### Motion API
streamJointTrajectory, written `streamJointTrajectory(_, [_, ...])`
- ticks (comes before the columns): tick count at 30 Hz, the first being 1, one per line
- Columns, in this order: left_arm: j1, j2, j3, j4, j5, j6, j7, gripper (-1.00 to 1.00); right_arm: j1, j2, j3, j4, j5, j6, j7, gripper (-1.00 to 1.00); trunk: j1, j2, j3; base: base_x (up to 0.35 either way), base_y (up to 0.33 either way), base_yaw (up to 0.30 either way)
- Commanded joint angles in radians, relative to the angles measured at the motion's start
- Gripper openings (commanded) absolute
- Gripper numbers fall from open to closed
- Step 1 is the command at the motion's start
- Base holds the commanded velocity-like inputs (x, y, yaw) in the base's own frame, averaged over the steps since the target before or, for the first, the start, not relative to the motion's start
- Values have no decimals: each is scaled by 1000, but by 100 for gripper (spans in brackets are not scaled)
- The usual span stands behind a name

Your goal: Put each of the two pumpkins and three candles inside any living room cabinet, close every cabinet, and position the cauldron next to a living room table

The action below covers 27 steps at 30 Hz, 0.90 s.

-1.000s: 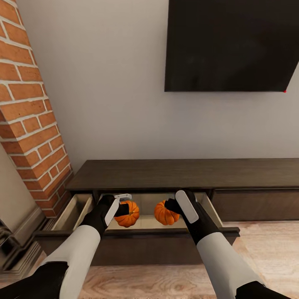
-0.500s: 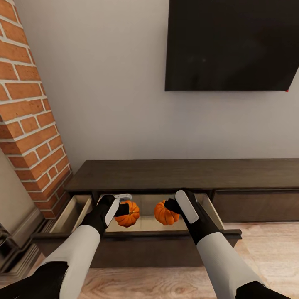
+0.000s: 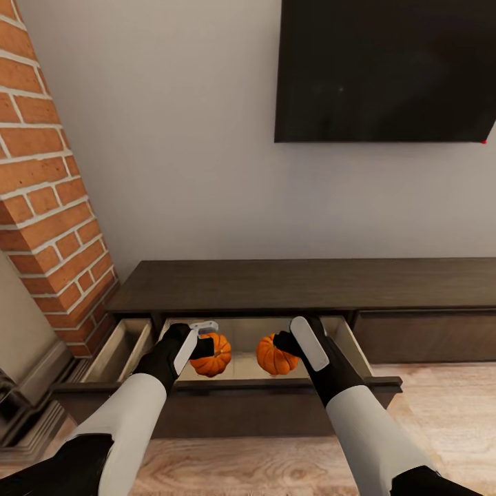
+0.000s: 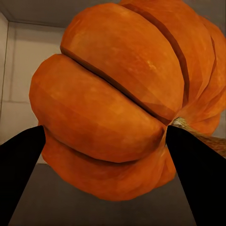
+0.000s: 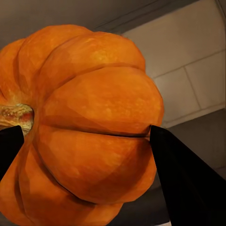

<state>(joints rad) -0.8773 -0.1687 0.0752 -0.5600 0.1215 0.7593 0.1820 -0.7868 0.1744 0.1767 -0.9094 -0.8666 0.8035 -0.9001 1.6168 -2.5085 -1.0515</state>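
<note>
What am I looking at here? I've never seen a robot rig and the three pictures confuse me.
This is a simulated two-armed robot. The wide picture comes from a camera on its head, looking down over both arms. The left tool grips one pumpkin and the right tool grips the other pumpkin, both held over the open drawer of a long dark wood cabinet. Above hangs a black screen; a brick column stands at the left. The two close-ups are from cameras at each wrist: each shows its pumpkin clamped between dark fingers.
</note>
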Motion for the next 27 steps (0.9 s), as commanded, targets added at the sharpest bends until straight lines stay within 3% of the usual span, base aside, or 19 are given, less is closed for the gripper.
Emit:
streamJointTrajectory(1, [0, 0, -1, 0, -1, 1, 2, -100, 0, 0, 0, 2, -2, -3, 3, -100, 0, 0, -4, 0, 0, 0])
streamJointTrajectory(11, [0, 0, -1, 0, -1, 3, 2, -100, 0, 0, 0, 4, -2, -3, 3, -100, 4, -2, -35, 0, 0, 0])
streamJointTrajectory(19, [0, 0, -2, 0, -1, 3, 2, -100, 0, 0, 0, 4, -2, -3, 3, -100, 4, -2, -35, 0, 0, 0])
streamJointTrajectory(20, [0, 0, -2, 0, -1, 4, 2, -100, 0, 0, 0, 4, -2, -3, 3, 100, 4, -2, -35, 0, 0, 0])
streamJointTrajectory(27, [0, 0, -2, 0, 0, 5, 2, -100, 0, 0, 0, 4, -2, -3, 3, 100, 4, -2, -35, 0, 0, 0])
